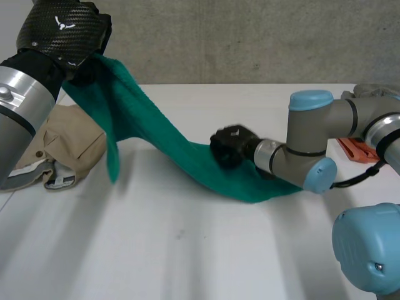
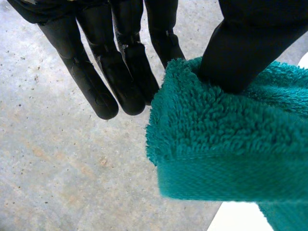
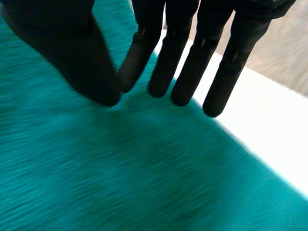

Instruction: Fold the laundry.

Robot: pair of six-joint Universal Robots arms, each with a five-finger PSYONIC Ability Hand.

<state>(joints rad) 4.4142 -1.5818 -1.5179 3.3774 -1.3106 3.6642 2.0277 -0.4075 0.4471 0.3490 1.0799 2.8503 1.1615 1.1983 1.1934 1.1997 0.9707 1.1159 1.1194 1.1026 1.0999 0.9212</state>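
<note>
A teal towel (image 1: 181,153) stretches from high at the back left down to the table's middle. My left hand (image 1: 62,31) holds its upper corner in the air. In the left wrist view the thumb (image 2: 240,53) pinches the towel's (image 2: 226,139) hemmed corner, while the other fingers (image 2: 120,82) are straight beside it. My right hand (image 1: 231,145) is on the towel's low end, which lies on the table. In the right wrist view its thumb (image 3: 86,62) and the nearest of its straight fingers (image 3: 139,62) meet at the towel (image 3: 120,168), near the towel's edge.
A beige garment (image 1: 69,147) lies bunched at the left of the white table (image 1: 187,250), under the raised towel. An orange object (image 1: 356,150) and a grey cloth (image 1: 375,90) lie at the far right behind my right arm.
</note>
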